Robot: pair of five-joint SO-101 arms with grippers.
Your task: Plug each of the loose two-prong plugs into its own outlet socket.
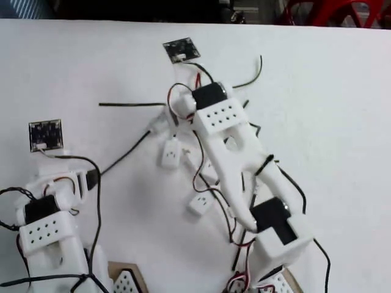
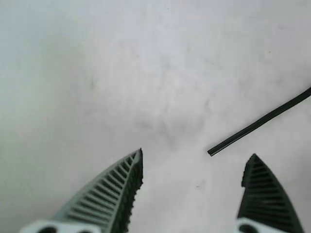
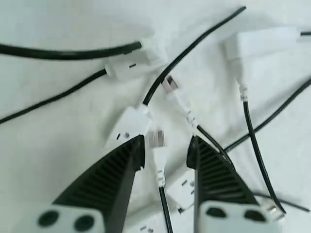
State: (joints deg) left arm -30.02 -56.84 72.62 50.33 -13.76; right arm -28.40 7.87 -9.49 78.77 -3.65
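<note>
The right gripper (image 3: 166, 141) stood partly open and held nothing, its jaws on either side of a loose plug (image 3: 157, 148). The plug lay on the table (image 2: 97, 73) with its prongs just beside a white socket (image 3: 127, 127), amid tangled cords (image 3: 194, 43). The left gripper (image 2: 196, 154) was wide open and empty above bare table, near a black cable end (image 2: 257, 125).

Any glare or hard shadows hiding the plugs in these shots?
High view: even light, no glare, but white sockets fade into the white table. Right wrist view: soft shadows only; plug prongs stand out. Left wrist view: faint shading, black cable end distinct.
</note>
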